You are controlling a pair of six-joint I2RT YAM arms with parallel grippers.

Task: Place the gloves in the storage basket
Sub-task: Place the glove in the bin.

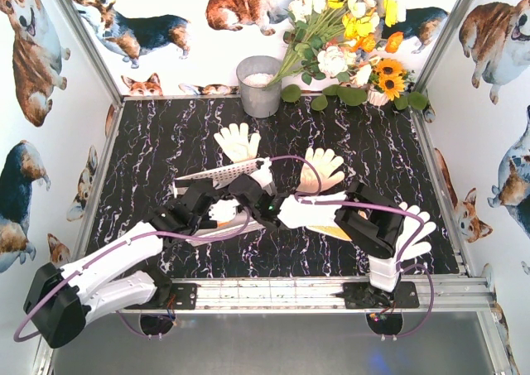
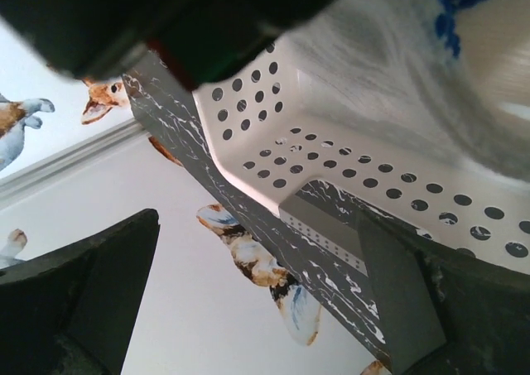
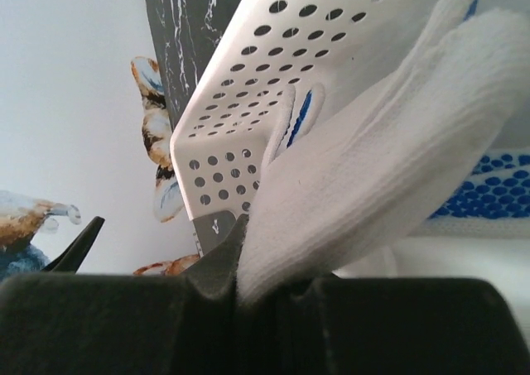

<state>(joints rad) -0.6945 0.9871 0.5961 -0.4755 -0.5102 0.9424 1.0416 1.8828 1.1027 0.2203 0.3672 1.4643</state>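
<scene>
Gloves (image 1: 236, 141), loading step seemingly underway: cream-white glove (image 3: 373, 160) being held in the clamped jaws of the right gripper (image 1: 273, 209) at the storage basket (image 1: 219, 174) mid-table, left gripper (image 2: 257, 305) hanging open-jawed beside it, others lying toward far and right edges, next move likely needing pushing inside before releasing

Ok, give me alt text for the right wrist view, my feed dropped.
A cream-white glove is pinched in the right gripper at the bottom edge and rises toward the upper right. Behind it the white perforated storage basket appears tilted, with a blue-dotted glove at the right edge.
</scene>
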